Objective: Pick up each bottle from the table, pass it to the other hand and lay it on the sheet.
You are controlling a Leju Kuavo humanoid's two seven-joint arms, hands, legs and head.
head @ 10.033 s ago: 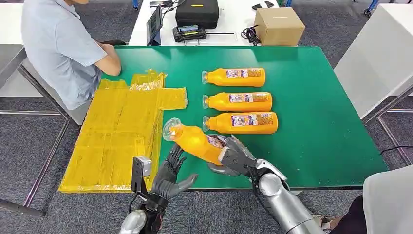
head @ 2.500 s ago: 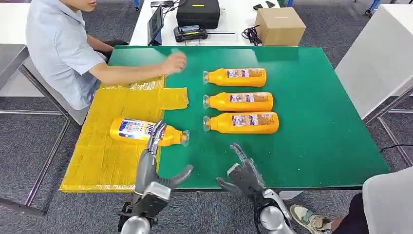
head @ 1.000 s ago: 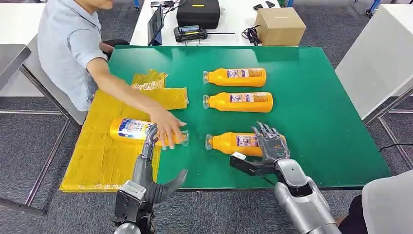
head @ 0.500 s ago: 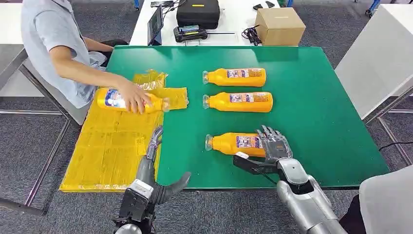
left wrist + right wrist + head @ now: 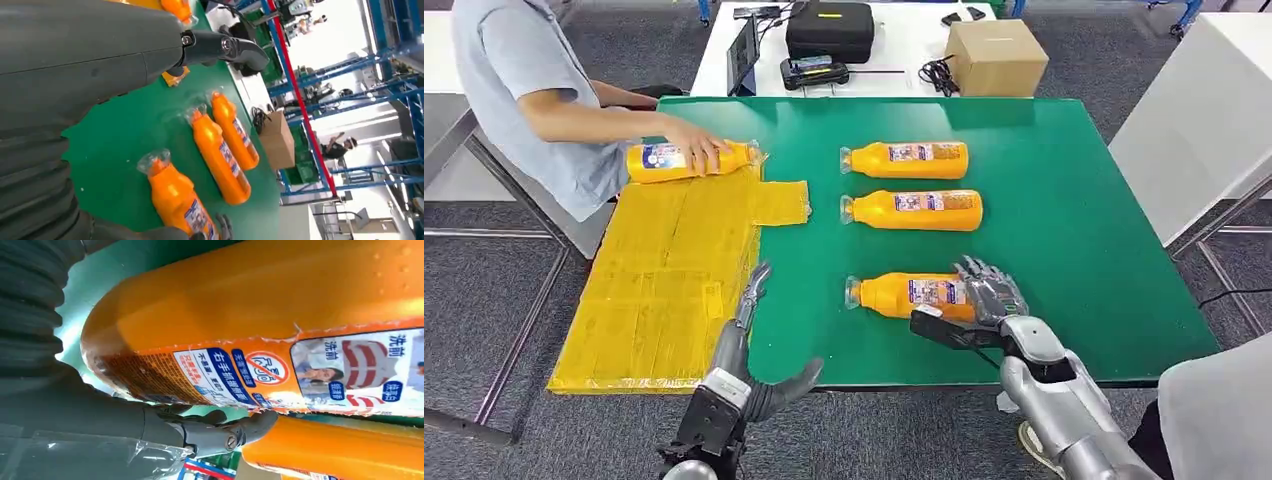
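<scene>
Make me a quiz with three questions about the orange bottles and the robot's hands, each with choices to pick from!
1. Where is the bottle the person's hand touches?
A. at the far end of the yellow sheet
B. on the cardboard box
C. on the floor

2. How many orange bottles lie on the green table, off the sheet?
A. one
B. three
C. five

3. What is the right hand doing?
A. hanging over the floor
B. gripping the nearest bottle
C. holding the sheet

Answers: 1 A, that bottle lies on the yellow sheet at its far end. 2 B, three lie on the green table. 3 B, the right hand wraps the nearest bottle; the left hand is empty.
</scene>
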